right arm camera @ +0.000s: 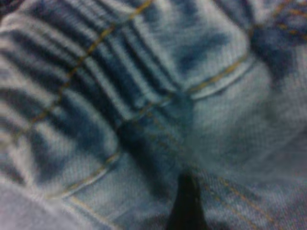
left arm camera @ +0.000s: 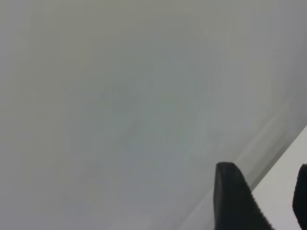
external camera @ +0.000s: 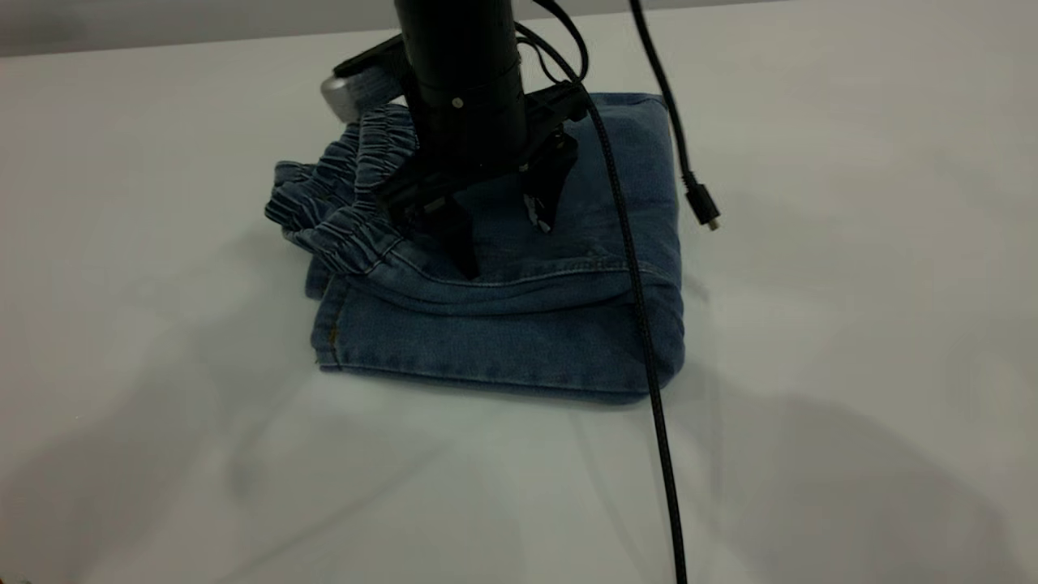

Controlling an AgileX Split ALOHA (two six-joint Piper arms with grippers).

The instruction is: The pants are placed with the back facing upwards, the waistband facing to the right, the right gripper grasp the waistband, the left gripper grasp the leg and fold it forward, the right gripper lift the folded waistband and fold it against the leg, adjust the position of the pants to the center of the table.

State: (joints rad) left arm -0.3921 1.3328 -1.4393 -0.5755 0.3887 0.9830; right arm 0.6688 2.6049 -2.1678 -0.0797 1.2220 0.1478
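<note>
The pants (external camera: 527, 332) lie folded into a compact blue denim bundle on the white table (external camera: 851, 365). Their gathered waistband (external camera: 340, 195) bunches up at the bundle's left side. The printed leg is hidden in the fold. My right gripper (external camera: 504, 239) comes straight down onto the top of the bundle, just right of the waistband. It is open, with both tips resting on the denim and nothing pinched. The right wrist view is filled with the waistband (right arm camera: 96, 96) and one dark finger (right arm camera: 184, 206). My left gripper (left arm camera: 268, 201) is open and raised high, pointing sideways at the wall, outside the exterior view.
A black braided cable (external camera: 649, 365) hangs down across the right part of the pants to the front edge. A second cable ends in a loose plug (external camera: 704, 207) dangling beside the bundle. White tabletop surrounds the pants on all sides.
</note>
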